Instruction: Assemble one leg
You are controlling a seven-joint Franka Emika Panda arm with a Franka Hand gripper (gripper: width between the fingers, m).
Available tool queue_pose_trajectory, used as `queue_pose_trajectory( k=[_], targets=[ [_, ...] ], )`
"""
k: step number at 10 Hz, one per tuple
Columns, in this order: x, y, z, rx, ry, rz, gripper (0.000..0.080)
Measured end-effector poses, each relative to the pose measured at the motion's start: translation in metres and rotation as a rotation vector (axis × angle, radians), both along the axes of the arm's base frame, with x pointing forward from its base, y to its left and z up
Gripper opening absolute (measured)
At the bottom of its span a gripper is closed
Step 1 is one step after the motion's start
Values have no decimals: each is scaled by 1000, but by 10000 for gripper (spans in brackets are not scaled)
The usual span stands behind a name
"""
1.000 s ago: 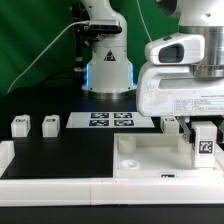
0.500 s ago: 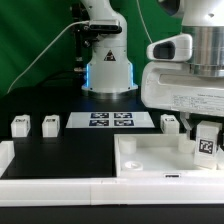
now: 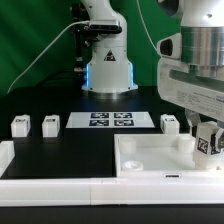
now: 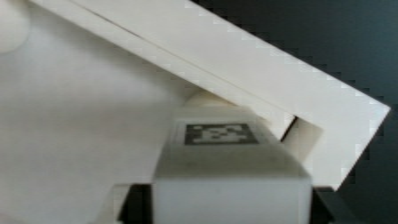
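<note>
My gripper (image 3: 207, 141) is shut on one leg (image 3: 208, 142), a small white block with a marker tag, held upright at the near right corner of the large white tray-like part (image 3: 150, 181). In the wrist view the leg (image 4: 222, 165) sits between my dark fingers (image 4: 139, 200), tag facing the camera, right by the tray's raised rim (image 4: 231, 60). My gripper (image 4: 226, 203) is at that view's edge. Two more legs (image 3: 20, 125) (image 3: 50, 124) stand at the exterior view's left. A third (image 3: 170, 122) stands behind the tray, next to my gripper.
The marker board (image 3: 110, 120) lies at the table's middle back, in front of the arm's base (image 3: 108, 65). A white L-shaped rail (image 3: 25, 183) runs along the front left edge of the black table.
My gripper has turned and shifted slightly toward the exterior view's right, still holding the leg, which stands upright at the tray's corner.
</note>
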State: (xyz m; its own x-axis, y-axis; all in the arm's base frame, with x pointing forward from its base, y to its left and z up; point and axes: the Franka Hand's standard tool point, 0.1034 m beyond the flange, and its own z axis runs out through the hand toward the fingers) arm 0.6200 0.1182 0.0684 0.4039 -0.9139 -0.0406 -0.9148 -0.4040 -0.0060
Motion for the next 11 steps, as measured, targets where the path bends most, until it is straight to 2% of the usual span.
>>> queue_pose_trajectory(
  k=[5,8,10,11],
  targets=[
    [1,-2,-1,22,18,-525,294],
    [0,-1,-1,24,22,-589,294],
    [0,0,-1,24,21,-564,595],
    [0,-1,-1,24,16,-489,633]
  ],
)
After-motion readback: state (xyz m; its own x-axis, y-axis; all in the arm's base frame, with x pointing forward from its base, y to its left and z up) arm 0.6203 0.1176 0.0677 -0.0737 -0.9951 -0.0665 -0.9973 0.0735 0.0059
